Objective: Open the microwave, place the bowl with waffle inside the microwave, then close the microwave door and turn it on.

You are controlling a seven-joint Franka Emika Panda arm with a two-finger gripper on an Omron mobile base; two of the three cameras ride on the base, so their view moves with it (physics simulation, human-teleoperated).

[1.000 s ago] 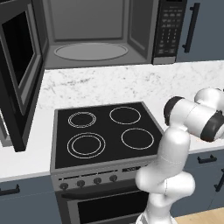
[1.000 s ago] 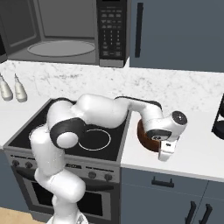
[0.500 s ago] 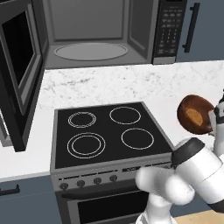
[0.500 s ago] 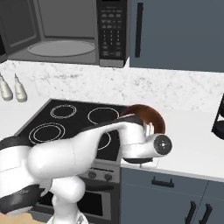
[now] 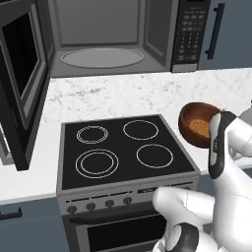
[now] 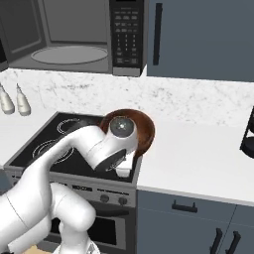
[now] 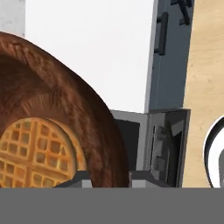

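Note:
The microwave [image 5: 103, 37] [image 6: 69, 34] stands wide open above the counter, its glass turntable [image 5: 102, 57] bare. The microwave door [image 5: 19, 78] is swung out to the left. My gripper [image 5: 212, 124] [image 7: 107, 178] is shut on the rim of the reddish-brown bowl [image 5: 196, 124] [image 6: 145, 130] [image 7: 65, 109], holding it in the air over the stove's right edge, tilted toward the left base camera. The golden waffle [image 5: 199, 127] [image 7: 35, 153] lies inside the bowl. In the right base view the white hand covers most of the bowl.
A black four-ring stove [image 5: 123, 147] [image 6: 54, 144] with oven knobs sits below the microwave. Two small bottles [image 6: 14, 99] stand on the counter at its left. A dark appliance [image 6: 248, 134] is at the far right of the white counter [image 6: 198, 154]. The keypad [image 5: 189, 32] is on the microwave's right.
The bowl was on the counter right of the stove a second ago. It has been lifted and carried up and left, toward the stove's right edge, as the arm swung round.

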